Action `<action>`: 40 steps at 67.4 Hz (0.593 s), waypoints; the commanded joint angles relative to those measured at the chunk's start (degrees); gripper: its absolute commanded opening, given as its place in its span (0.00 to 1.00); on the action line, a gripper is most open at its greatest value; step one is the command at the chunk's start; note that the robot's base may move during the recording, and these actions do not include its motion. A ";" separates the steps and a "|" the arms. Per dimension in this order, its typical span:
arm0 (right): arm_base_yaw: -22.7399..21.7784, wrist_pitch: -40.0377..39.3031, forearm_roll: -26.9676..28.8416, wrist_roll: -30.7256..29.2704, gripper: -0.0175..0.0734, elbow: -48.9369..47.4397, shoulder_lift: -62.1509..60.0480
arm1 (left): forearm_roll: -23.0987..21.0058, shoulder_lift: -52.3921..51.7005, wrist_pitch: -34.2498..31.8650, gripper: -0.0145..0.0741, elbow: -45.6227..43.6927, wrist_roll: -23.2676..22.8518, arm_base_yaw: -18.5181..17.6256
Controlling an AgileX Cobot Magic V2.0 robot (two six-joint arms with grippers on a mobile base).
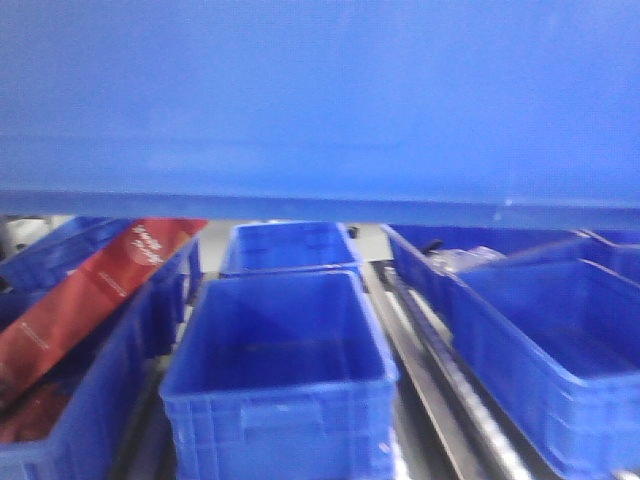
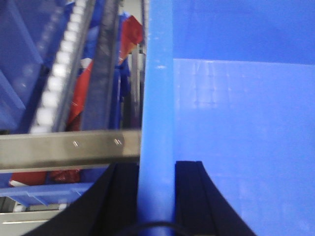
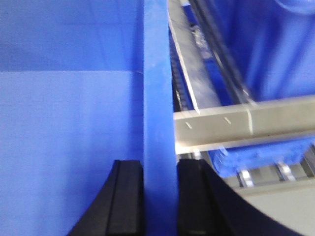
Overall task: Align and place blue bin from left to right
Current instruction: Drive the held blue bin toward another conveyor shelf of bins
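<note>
The blue bin (image 1: 320,100) is held up close in front of the front camera, its flat side filling the upper half of that view. In the left wrist view my left gripper (image 2: 156,169) is shut on the blue bin's left rim wall (image 2: 156,98), one black finger on each side. In the right wrist view my right gripper (image 3: 160,169) is shut on the bin's right rim wall (image 3: 158,88) the same way. The bin's inside (image 2: 246,137) shows to the right of the left rim. Neither gripper shows in the front view.
Below the held bin, other blue bins seen from above stand in rows: one in the middle (image 1: 282,375), one behind it (image 1: 290,245), others at right (image 1: 560,350). A red bag (image 1: 90,290) lies in a left bin. Roller rails (image 1: 440,370) and a metal crossbar (image 2: 69,147) run between.
</note>
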 commanded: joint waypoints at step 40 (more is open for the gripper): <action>0.94 -17.30 0.51 0.25 0.11 -0.52 -0.08 | 0.19 -0.13 -6.00 0.04 -0.91 -0.49 -1.14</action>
